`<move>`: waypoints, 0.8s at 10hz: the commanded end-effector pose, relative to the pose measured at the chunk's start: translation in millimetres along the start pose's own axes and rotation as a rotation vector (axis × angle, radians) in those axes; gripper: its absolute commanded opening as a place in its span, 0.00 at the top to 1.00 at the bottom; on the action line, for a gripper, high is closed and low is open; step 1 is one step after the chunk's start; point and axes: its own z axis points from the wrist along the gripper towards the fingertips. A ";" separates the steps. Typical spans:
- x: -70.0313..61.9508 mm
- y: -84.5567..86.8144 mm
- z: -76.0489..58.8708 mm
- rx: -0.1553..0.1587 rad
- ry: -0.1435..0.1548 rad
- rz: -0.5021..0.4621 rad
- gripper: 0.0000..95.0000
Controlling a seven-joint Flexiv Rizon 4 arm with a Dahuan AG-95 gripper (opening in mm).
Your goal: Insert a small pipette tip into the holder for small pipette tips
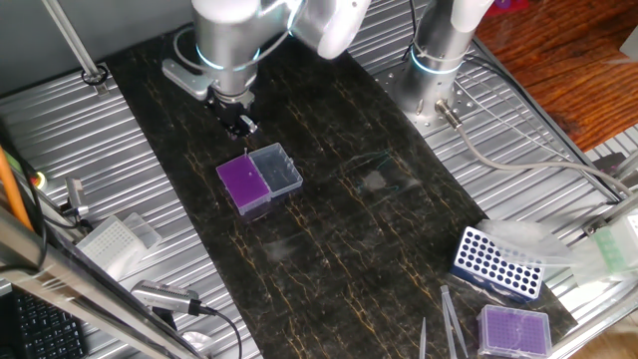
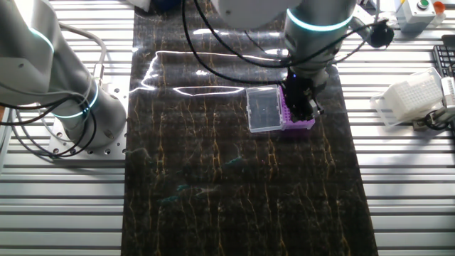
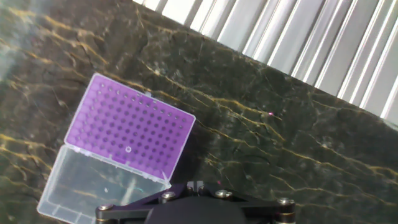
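Observation:
The holder for small pipette tips (image 1: 245,180) is a small box with a vivid purple grid, and its clear lid (image 1: 276,170) lies open beside it. It also shows in the other fixed view (image 2: 290,114) and in the hand view (image 3: 127,126). Two small pale tips sit in holes of the grid. My gripper (image 1: 240,126) hovers just above the holder's far edge and hides part of it in the other fixed view (image 2: 304,107). In the hand view (image 3: 196,185) the jaws stand together, and I see nothing between them.
A blue rack with large holes (image 1: 497,263) and a paler purple-topped box (image 1: 514,329) stand at the front right. A white tip box (image 1: 112,242) and tools lie at the left. A second arm's base (image 1: 439,70) stands at the back right of the black mat.

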 end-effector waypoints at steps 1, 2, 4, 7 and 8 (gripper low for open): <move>-1.9 1.1 1.0 -0.009 -0.033 0.015 1.00; -3.1 2.5 1.8 -0.013 -0.068 0.011 1.00; -4.0 3.5 2.4 -0.025 -0.101 0.010 1.00; -4.1 3.6 2.5 -0.056 -0.170 -0.010 0.80; -4.5 3.5 2.3 -0.065 -0.178 -0.010 1.00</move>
